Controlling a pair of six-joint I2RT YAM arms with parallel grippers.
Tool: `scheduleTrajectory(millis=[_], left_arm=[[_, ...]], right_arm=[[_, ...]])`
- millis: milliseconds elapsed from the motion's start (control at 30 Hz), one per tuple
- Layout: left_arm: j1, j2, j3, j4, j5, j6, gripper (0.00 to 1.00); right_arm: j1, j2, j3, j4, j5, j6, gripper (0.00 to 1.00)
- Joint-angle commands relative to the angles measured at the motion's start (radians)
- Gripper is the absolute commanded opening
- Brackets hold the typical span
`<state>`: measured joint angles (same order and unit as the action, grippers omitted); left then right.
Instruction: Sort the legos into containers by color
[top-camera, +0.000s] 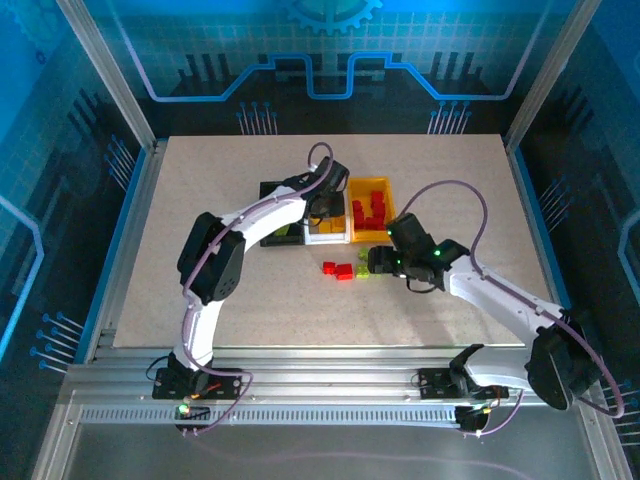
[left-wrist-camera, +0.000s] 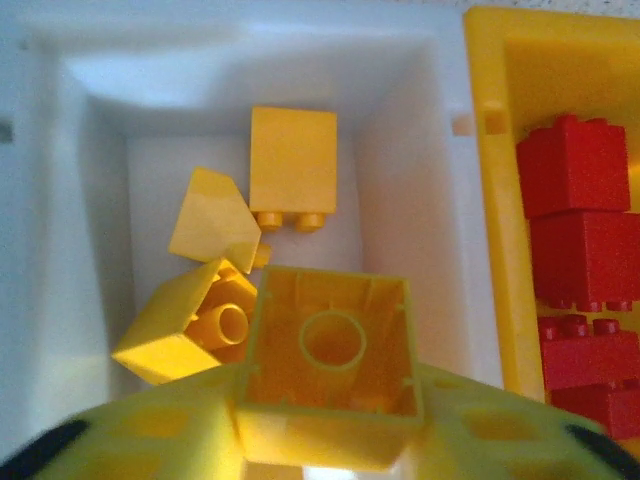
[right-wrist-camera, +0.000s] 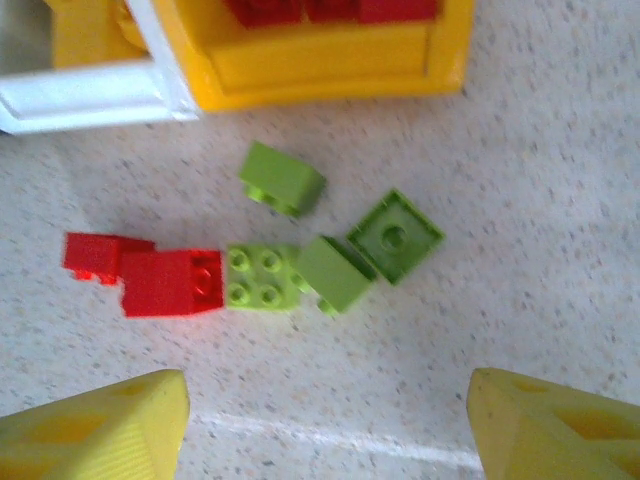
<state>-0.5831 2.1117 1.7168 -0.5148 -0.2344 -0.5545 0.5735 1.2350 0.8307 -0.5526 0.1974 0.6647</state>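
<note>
The left gripper (left-wrist-camera: 328, 428), its jaws clamped on a yellow brick (left-wrist-camera: 330, 360) whose hollow underside faces the wrist camera, hangs over the white bin (left-wrist-camera: 60, 200), the compartment joined to the left side of the yellow bin (left-wrist-camera: 490, 250). Three more yellow bricks (left-wrist-camera: 292, 165) lie on the white bin's floor, one flat with its studs toward the held piece and two tilted against each other. Stacked red bricks (left-wrist-camera: 575, 230) sit inside the yellow bin. The right gripper (right-wrist-camera: 325, 400), jaws wide apart and holding nothing, hovers over the bench (right-wrist-camera: 560, 150) just in front of the yellow bin. Beneath it lies a loose cluster of four lime-green bricks (right-wrist-camera: 262, 278) and two loose red pieces (right-wrist-camera: 170, 283), one of which touches the studs-up green one. Seen from overhead, the black bin (top-camera: 272, 189) stands at the far end of the row from the yellow bin. A patch of what appears to be lime green shows at its near corner, though the left arm (top-camera: 270, 212) covers most of it.
</note>
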Motion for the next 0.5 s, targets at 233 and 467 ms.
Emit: scheduleTrajectory(millis=[233,467], left_arm=[[-0.032,-0.203,-0.085,0.039,0.098,-0.028,0.99],[-0.09,-0.478,-0.395,0.149,0.107,-0.059,0.99]], right_arm=[[-0.062,0.116,-0.011,0.063,-0.036,0.067,0.77],[-0.116,0.22,0.026,0.143,-0.054,0.088,0.76]])
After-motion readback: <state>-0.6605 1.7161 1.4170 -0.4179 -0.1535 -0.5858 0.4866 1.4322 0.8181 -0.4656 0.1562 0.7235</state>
